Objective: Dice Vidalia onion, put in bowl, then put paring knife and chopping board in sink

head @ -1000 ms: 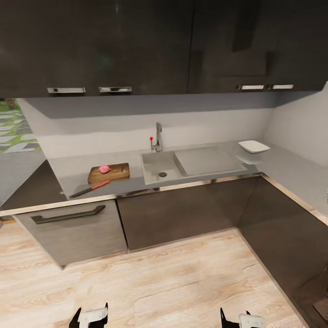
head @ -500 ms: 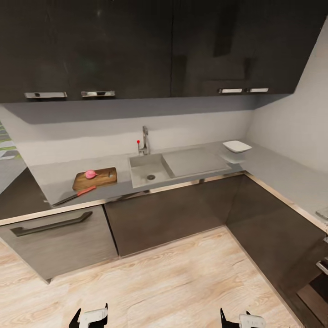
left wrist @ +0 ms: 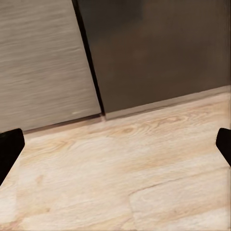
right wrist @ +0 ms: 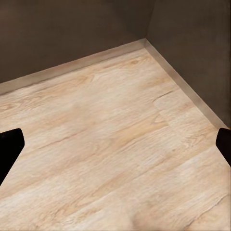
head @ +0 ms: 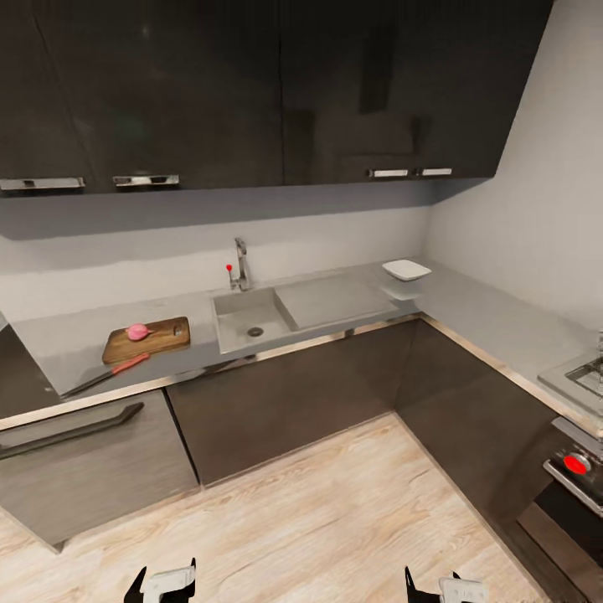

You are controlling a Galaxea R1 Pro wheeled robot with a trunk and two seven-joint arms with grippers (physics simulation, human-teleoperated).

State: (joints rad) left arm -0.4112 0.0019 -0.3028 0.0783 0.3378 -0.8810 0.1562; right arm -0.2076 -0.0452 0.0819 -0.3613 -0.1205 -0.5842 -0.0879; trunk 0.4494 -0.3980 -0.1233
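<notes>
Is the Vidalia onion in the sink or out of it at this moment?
Out. The Vidalia onion sits whole on the chopping board, left of the sink, whose basin shows just its drain.

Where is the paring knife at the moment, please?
In the head view, the paring knife lies on the countertop, just in front of the chopping board, left of the sink.

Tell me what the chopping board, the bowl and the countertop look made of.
Chopping board: likely wood, brown with visible grain, matte. Bowl: plain white and smooth, perhaps ceramic or plastic; the render leaves it open. Countertop: grey, polished, possibly stone or laminate, since the bowl's reflection shows in it.
</notes>
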